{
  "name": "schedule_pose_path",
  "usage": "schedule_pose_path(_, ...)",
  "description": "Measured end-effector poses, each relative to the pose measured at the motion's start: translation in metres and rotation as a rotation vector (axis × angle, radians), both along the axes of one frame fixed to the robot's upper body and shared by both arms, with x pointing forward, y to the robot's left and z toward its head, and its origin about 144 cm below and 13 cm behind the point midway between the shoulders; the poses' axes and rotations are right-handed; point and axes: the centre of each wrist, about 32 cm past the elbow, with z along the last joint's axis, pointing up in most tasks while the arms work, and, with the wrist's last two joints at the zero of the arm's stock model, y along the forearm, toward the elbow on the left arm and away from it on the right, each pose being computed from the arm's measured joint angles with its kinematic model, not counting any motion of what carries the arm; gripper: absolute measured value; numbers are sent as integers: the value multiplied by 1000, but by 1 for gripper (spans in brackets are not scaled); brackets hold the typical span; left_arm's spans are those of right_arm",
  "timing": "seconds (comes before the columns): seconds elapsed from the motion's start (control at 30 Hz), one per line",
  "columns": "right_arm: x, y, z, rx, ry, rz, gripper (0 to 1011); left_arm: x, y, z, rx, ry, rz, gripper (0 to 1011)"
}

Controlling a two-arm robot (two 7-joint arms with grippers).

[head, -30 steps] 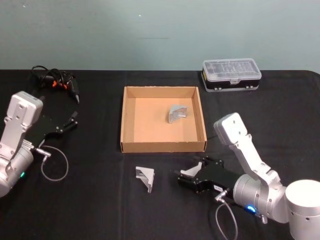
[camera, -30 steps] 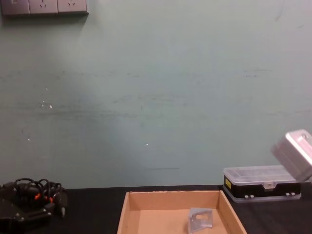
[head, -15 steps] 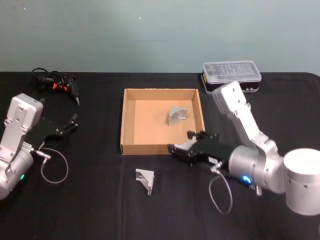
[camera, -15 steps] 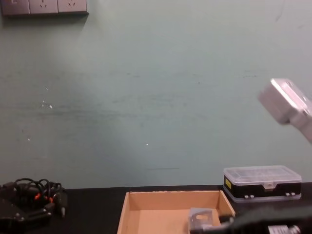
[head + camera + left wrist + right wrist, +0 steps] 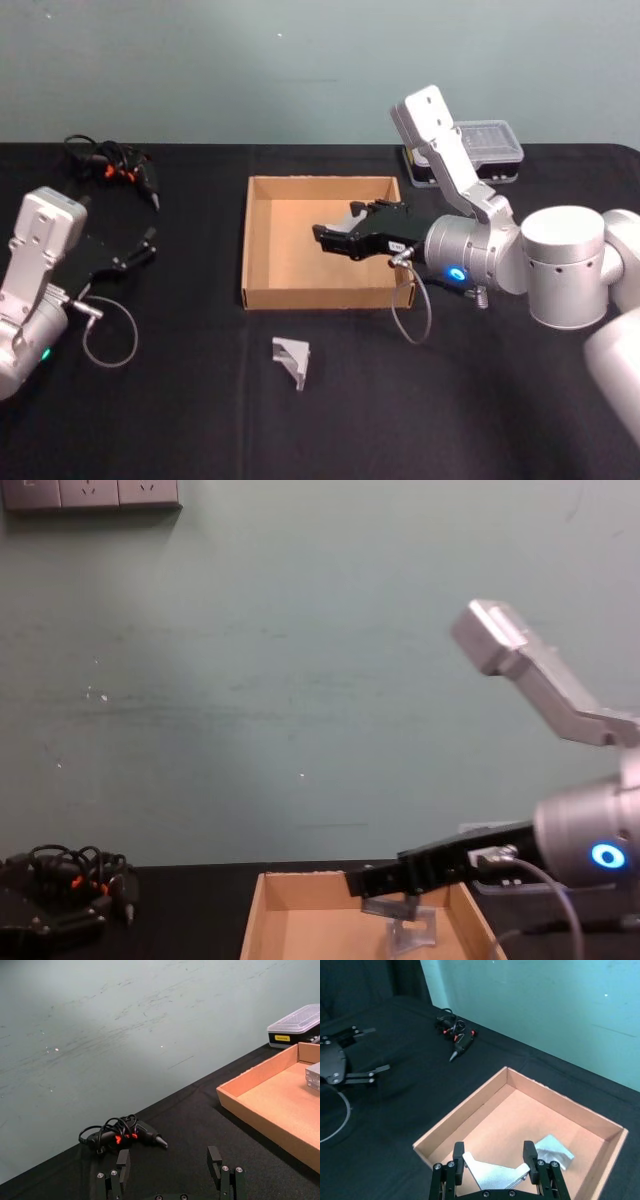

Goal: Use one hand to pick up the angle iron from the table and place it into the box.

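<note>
Right gripper [image 5: 494, 1154] clamped on an angle iron [image 5: 495, 1175], plain in wrist view, mostly hidden by fingers in head view, box [image 5: 520, 1115] beneath, second angle iron [image 5: 552, 1152] just beyond, third angle iron [image 5: 291, 358] on the table [image 5: 180, 400] outside, left gripper [image 5: 169, 1160] well apart, spread wide, empty.

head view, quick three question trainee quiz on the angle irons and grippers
1. True or false: the jaws of the right gripper are empty over the shallow brown cardboard box.
2. The loose silver metal angle iron on the black table lies: A between box and robot; B behind box; C inside box.
3. Fill in: the jaws of the left gripper are ____.
Key: 1 false, they hold a second angle iron; 2 A; 3 open.
</note>
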Motion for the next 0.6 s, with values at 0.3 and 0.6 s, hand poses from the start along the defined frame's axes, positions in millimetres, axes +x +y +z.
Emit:
schedule_pose_path(0.3,39,21,-6,-32,33,6,731,0,0,0,0,0,0,1011)
schedule_pose_path(0.6,58,36,-17,-65,60,10,731,0,0,0,0,0,0,1011)
